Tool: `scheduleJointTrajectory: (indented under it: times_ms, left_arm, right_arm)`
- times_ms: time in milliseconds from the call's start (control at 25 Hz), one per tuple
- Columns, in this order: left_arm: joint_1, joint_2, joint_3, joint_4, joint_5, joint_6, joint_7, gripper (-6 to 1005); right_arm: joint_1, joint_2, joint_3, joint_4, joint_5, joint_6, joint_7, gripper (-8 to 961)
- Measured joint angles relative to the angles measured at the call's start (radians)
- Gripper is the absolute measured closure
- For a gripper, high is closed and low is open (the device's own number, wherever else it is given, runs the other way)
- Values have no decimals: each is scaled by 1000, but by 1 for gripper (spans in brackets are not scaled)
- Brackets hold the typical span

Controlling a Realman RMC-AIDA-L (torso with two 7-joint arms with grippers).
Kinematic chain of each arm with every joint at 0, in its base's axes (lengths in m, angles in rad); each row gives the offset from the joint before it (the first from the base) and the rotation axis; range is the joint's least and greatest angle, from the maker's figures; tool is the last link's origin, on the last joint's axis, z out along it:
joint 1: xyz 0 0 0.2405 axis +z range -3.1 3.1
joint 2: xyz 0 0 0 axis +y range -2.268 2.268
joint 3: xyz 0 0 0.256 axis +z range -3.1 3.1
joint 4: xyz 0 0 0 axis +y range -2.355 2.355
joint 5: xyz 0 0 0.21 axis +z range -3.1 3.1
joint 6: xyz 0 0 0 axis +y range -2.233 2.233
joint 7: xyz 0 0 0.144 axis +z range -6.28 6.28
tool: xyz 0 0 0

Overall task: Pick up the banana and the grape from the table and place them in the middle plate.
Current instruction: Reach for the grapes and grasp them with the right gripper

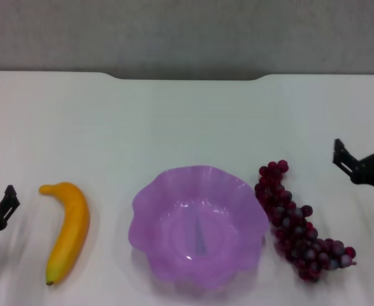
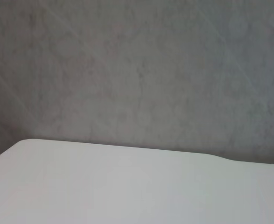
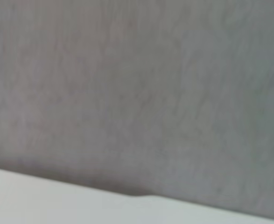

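Roughly, left to right. Left gripper at the counter's left edge, near the front; only one finger shows, but its jaws are open. Banana lies flat near the front-left: likely light, smooth, maybe slippery; take it across the middle of the curve. Plate sits empty at front centre, thin and probably easy to nudge. Grapes lie just beside its right rim, lumpy and yielding; pinch the thick middle. Right gripper hovers at the right edge, jaws spread, empty. Far half of the counter offers free room.
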State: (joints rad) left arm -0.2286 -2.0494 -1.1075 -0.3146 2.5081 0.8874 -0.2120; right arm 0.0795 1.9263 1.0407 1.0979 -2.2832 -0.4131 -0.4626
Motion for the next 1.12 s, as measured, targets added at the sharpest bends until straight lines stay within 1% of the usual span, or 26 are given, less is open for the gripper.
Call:
scheduleJointTrajectory:
  times_ms: [80,160,280,360,600,720,920,1040,1120]
  left_arm:
    - [-2,0,0,0,0,-4,1,92]
    - [-5,0,0,0,0,-14,3,91]
    - [-9,0,0,0,0,-24,3,91]
    - [-10,0,0,0,0,-25,4,91]
    - [-10,0,-1,-1,0,-25,4,91]
    - [-11,0,-2,-1,0,-25,5,91]
    - [-12,0,-4,-2,0,-25,5,92]
    - [-12,0,-5,-3,0,-25,5,92]
    - [-12,0,-5,-3,0,-25,5,92]
  right_arm:
    - [-11,8,86,93,0,197,-36,74]
    - [-15,24,164,152,0,369,-59,74]
    - [-14,58,271,217,-2,574,-86,74]
    - [-6,70,326,250,-6,691,-93,74]
    - [49,71,466,310,-2,998,-42,73]
    - [96,70,550,327,-9,1172,4,73]
    - [168,69,666,329,-14,1375,29,73]
    - [217,68,708,326,-43,1490,65,73]
    - [244,69,722,326,-89,1553,106,73]
